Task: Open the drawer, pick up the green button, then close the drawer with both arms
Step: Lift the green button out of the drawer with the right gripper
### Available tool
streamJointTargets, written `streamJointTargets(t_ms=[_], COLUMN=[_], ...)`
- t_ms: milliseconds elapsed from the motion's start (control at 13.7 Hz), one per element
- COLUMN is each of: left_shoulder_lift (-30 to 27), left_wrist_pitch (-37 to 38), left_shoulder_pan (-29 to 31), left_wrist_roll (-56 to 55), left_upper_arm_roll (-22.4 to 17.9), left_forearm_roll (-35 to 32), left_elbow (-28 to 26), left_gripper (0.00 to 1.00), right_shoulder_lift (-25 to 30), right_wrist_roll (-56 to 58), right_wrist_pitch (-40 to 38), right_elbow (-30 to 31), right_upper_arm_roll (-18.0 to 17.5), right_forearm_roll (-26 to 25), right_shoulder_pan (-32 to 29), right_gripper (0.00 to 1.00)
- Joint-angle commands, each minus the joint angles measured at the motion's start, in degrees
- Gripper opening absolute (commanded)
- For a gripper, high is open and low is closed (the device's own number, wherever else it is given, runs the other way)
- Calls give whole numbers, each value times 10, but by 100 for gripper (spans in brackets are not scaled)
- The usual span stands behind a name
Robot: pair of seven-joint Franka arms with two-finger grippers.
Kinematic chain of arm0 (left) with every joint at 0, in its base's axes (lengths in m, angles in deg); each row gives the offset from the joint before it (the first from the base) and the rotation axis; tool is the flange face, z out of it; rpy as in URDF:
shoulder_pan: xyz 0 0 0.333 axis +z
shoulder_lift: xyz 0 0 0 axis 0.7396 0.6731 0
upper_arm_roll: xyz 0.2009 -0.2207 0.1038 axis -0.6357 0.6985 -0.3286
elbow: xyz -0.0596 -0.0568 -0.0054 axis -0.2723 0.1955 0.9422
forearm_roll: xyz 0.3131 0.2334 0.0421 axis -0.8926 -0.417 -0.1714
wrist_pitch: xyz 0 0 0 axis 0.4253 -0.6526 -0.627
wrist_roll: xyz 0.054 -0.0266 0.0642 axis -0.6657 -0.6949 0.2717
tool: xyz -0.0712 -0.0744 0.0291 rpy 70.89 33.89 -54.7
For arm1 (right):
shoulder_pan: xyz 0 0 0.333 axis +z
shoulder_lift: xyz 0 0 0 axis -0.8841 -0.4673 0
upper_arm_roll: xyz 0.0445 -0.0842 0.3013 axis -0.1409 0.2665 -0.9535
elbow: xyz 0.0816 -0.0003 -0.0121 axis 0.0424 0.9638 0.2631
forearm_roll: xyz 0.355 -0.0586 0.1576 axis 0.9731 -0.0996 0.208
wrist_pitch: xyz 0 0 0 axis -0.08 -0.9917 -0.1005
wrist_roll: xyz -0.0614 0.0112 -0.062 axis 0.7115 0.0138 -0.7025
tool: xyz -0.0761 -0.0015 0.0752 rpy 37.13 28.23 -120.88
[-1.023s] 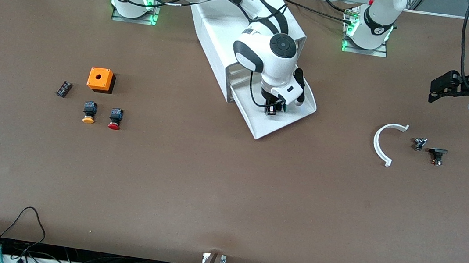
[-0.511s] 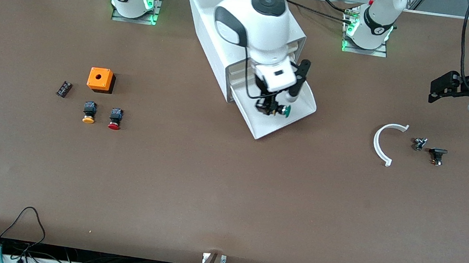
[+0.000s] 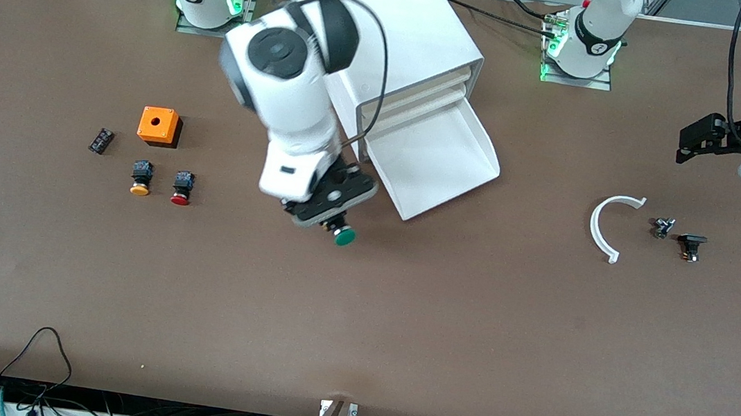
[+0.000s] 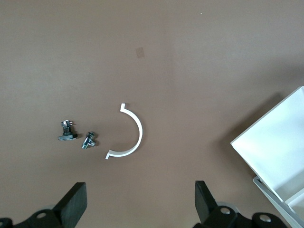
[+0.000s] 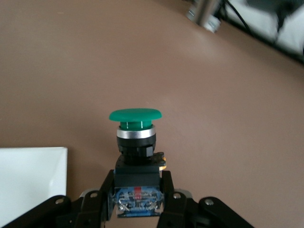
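My right gripper (image 3: pixel 333 220) is shut on the black body of the green-capped button (image 3: pixel 343 235), over bare table beside the drawer's front corner. In the right wrist view both fingers (image 5: pixel 167 189) clamp the button (image 5: pixel 135 115), with its cap pointing away from the right gripper (image 5: pixel 137 184). The lowest drawer (image 3: pixel 432 159) stands pulled out of the white cabinet (image 3: pixel 398 23) with nothing showing in it. My left gripper (image 3: pixel 685 143) waits open, up in the air at the left arm's end of the table. Nothing lies between the left gripper's (image 4: pixel 140 202) fingers.
An orange box (image 3: pixel 158 125), an orange-capped button (image 3: pixel 141 179), a red-capped button (image 3: pixel 182 189) and a small black block (image 3: pixel 100 140) lie toward the right arm's end. A white curved piece (image 3: pixel 609 225) and two small parts (image 3: pixel 663 227) (image 3: pixel 691 246) lie below the left gripper.
My right gripper has lifted the green button out of the drawer and carried it past the drawer's corner, over the bare table. The left arm has not moved.
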Motion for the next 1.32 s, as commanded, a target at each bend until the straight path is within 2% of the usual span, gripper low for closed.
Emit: streamJointTargets(t_ms=[0,146,292,511,658,804,1023,1242], left_shoulder_lift=[19,41,55,72,76,96,139,182], left_wrist_pitch=[3,5,5,-22,-128,-190,-299,-469], left_shoulder_pan=[2,-3,-4,-4,-4,-16,-50,-79], left_wrist_roll=[1,0,1,-11,-58,-124,-203,-280], left_upper_arm_roll=[0,2,15,19,50,68,69,69], left_forearm_roll=[-7,-12,-13,30,30,30,31,31], left_elbow=[18,16,16,6,-60,-94,-138,-210], left_gripper=[100,100,100,100,100,100,100,100], right_shoulder_lift=[49,64,66,78,79,81,89,90], right_wrist_roll=[-58,-116,-125,-145,-154,-154,-154,-153], right_wrist_pitch=[9,8,4,2,21,76,182,242], right_elbow=[116,161,201,278,314,364,443,497], right_upper_arm_roll=[7,10,11,13,13,14,14,16], right_forearm_roll=[17,18,10,-2,-4,-8,-13,-23], right_shoulder_pan=[-26,-47,-60,-90,-99,-103,-105,-106], right_gripper=[18,18,18,18,18,18,18,18])
